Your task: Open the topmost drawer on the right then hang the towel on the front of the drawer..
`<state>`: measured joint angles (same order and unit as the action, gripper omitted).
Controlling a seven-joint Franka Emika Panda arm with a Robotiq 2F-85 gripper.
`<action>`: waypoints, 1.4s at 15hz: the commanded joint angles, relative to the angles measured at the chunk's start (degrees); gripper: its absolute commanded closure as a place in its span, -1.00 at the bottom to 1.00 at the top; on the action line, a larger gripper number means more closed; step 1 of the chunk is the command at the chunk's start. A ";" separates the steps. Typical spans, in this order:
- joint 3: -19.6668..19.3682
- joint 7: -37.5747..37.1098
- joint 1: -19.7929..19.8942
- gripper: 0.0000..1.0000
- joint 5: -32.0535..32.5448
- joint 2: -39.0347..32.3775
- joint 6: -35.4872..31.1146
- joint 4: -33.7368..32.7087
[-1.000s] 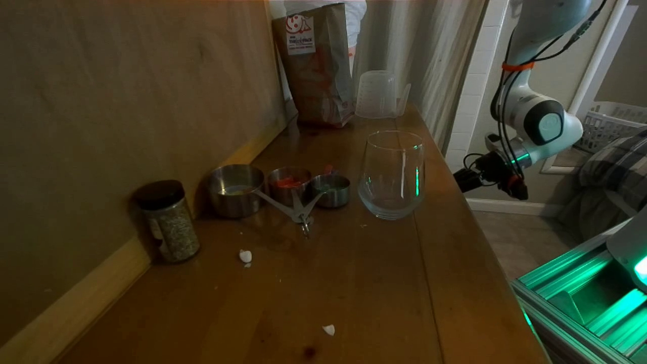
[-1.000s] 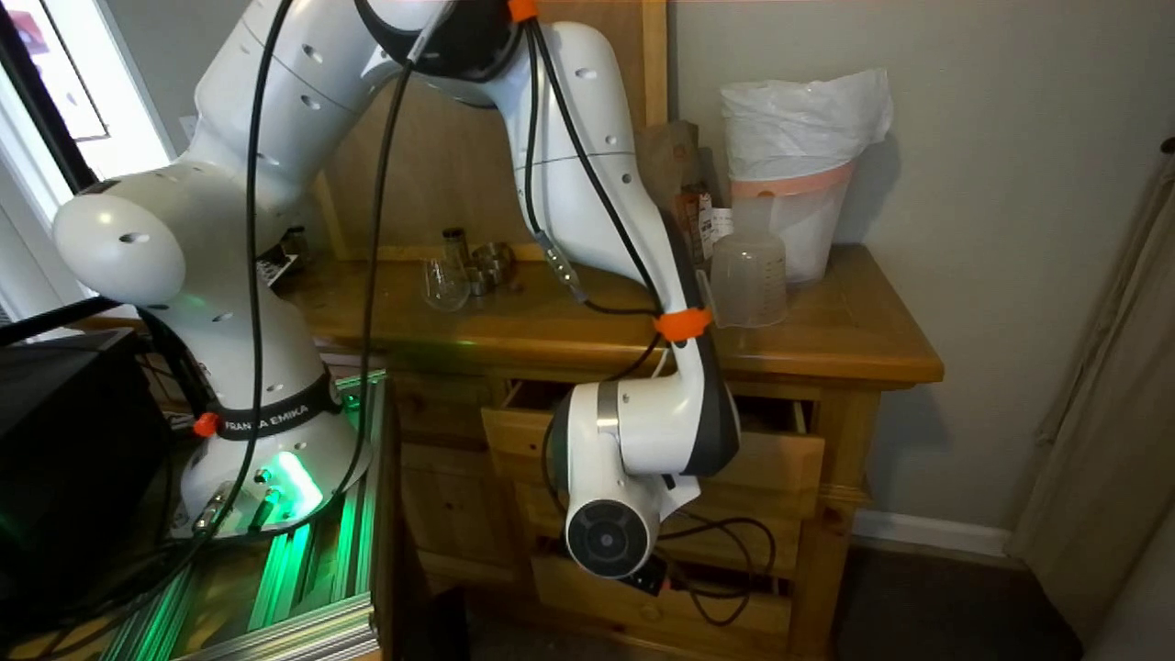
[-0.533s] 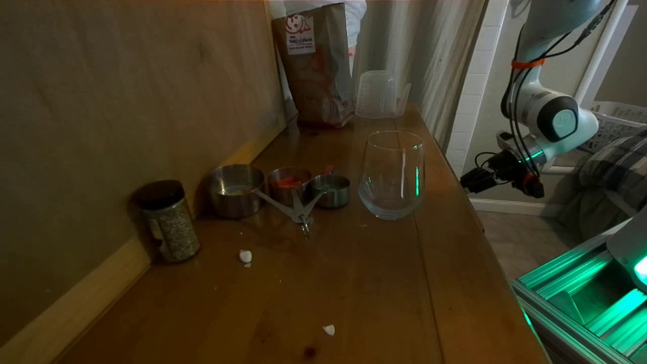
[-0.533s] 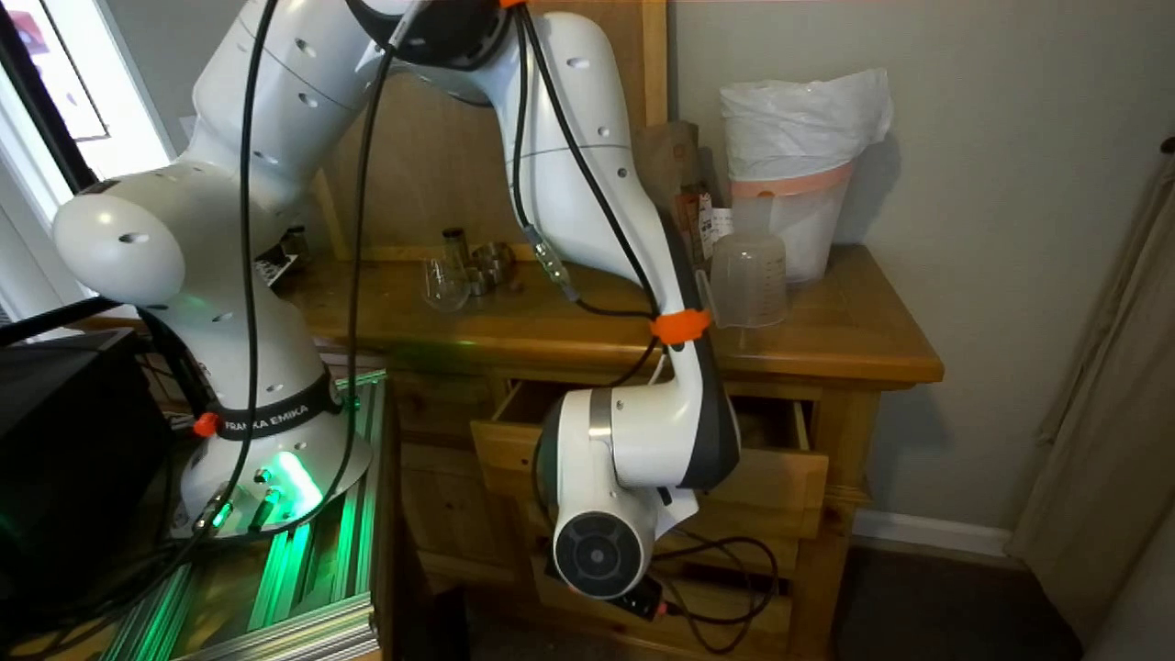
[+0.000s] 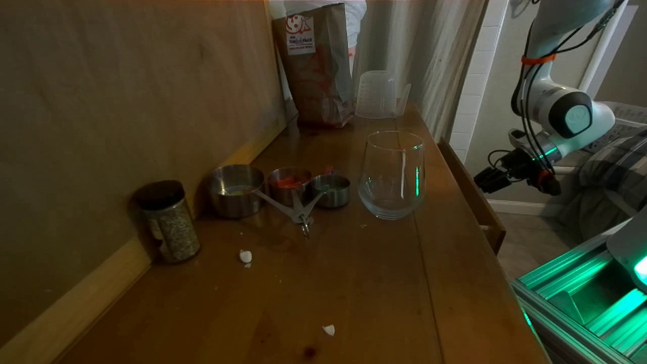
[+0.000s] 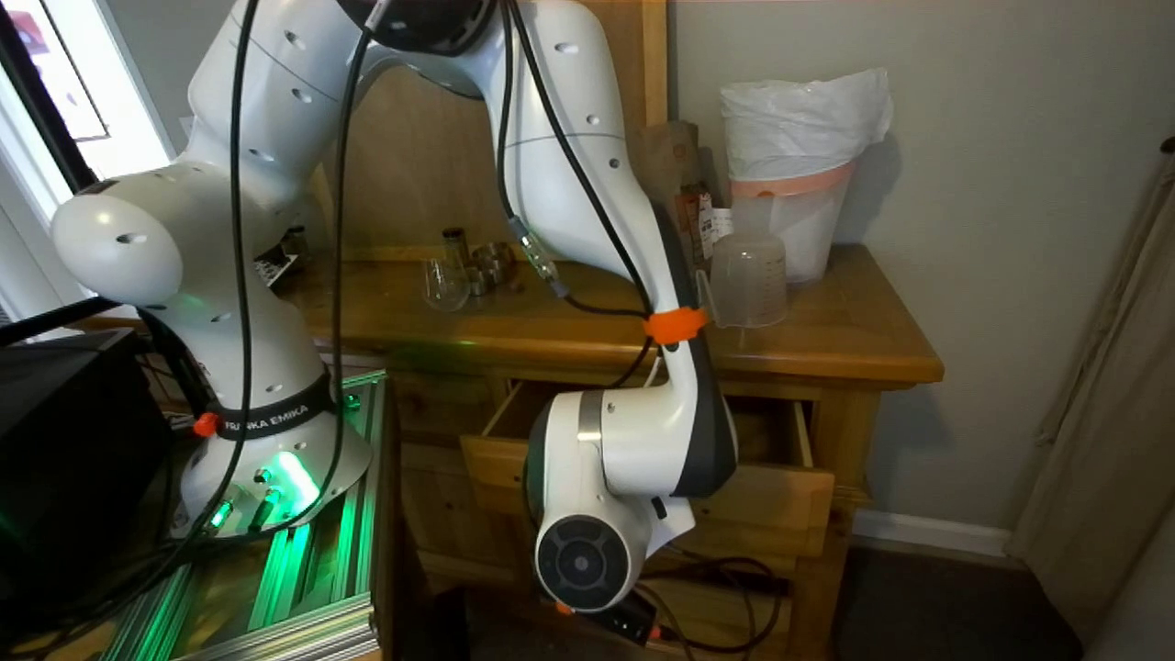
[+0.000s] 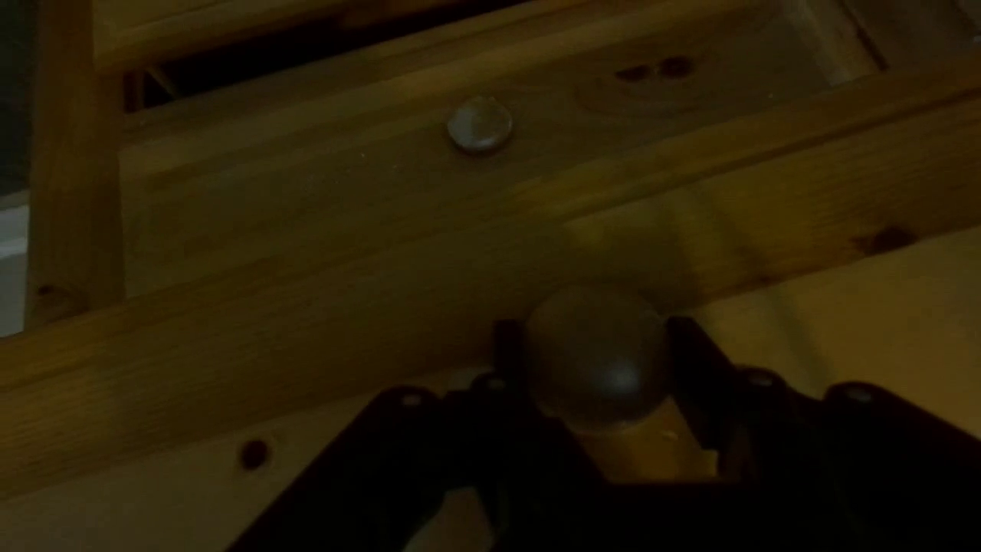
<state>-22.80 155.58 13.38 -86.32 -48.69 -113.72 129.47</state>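
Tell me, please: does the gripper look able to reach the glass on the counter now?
Probably not: the gripper is closed on a drawer knob, lower than the counter where the glass stands. It should let go first.

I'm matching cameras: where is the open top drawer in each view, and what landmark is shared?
In an exterior view: top drawer, right of centre, past the counter.
In an exterior view: top drawer, lower middle, partly behind the arm.
In the wrist view: top drawer, across the middle and bottom, knob in the gripper.
Shared landmark: the arm; in the wrist view, only its gripper.
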 commanded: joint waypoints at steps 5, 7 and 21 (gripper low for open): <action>-1.08 2.08 0.84 -0.77 -2.11 7.44 -7.73 4.45; -1.78 2.08 0.30 -0.98 -2.41 11.33 -11.17 5.94; 8.44 2.54 -13.43 -1.00 -10.23 39.70 -46.96 23.40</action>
<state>-15.77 155.42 3.60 -93.24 -16.61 -154.27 148.52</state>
